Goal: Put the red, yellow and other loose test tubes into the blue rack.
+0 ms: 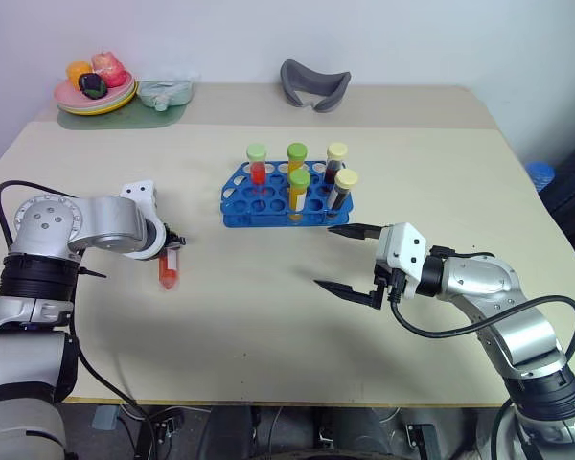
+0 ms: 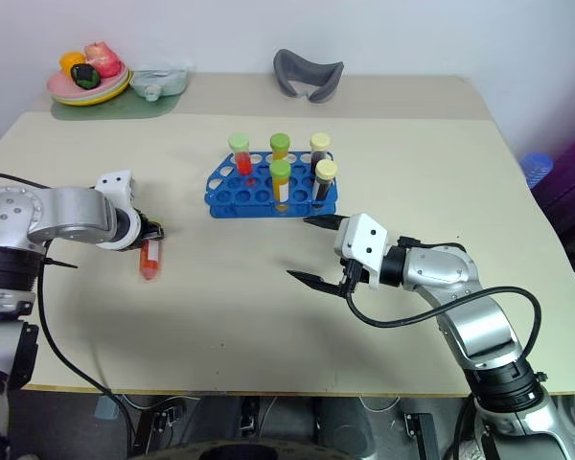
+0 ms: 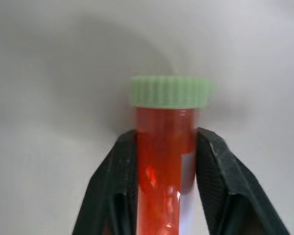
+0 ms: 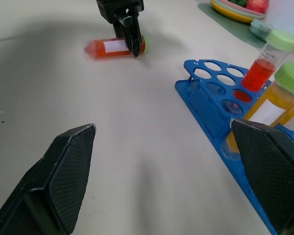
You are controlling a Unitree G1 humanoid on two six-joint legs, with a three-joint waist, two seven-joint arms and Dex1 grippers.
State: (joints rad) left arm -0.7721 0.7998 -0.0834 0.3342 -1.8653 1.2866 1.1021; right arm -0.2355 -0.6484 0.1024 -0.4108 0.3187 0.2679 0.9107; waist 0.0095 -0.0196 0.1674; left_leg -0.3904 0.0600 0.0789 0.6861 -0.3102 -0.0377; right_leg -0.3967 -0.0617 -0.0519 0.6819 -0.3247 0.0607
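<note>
My head cameras look down over the table point(image 1: 268, 316). My left wrist camera sits close above it; my right wrist camera looks low across it, sharing the blue rack point(image 4: 210, 107).

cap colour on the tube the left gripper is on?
Pale green, on the red-liquid tube between the left gripper fingers; the left wrist view shows it best.

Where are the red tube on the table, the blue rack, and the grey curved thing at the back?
red tube point(image 1: 167, 273) left eye view, its body
blue rack point(image 1: 240, 201) left eye view, top plate
grey thing point(image 1: 313, 86) left eye view, its middle
</note>
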